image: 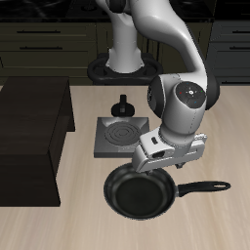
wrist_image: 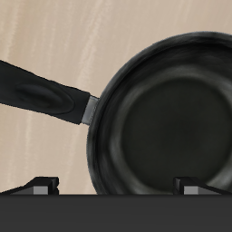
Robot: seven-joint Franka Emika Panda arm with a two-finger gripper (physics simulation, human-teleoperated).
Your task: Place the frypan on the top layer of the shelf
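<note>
The frypan (image: 140, 195) is round and black and lies on the table near the front edge, with its long handle (image: 203, 187) pointing sideways. In the wrist view the pan (wrist_image: 168, 118) fills much of the picture, with its handle (wrist_image: 41, 91) running off to one side. My gripper (image: 158, 168) hangs just above the pan's back rim, open and empty. In the wrist view the gripper (wrist_image: 118, 187) shows both fingertips (wrist_image: 42, 187) spread wide apart. The shelf (image: 34, 132) is a large dark box beside the pan, and its flat top board is bare.
A square grey burner plate (image: 121, 137) with a spiral coil lies just behind the pan. The stove's small black control knob (image: 124, 104) stands behind it. The robot's base (image: 125, 66) and dark drawer cabinets (image: 44, 39) stand at the back.
</note>
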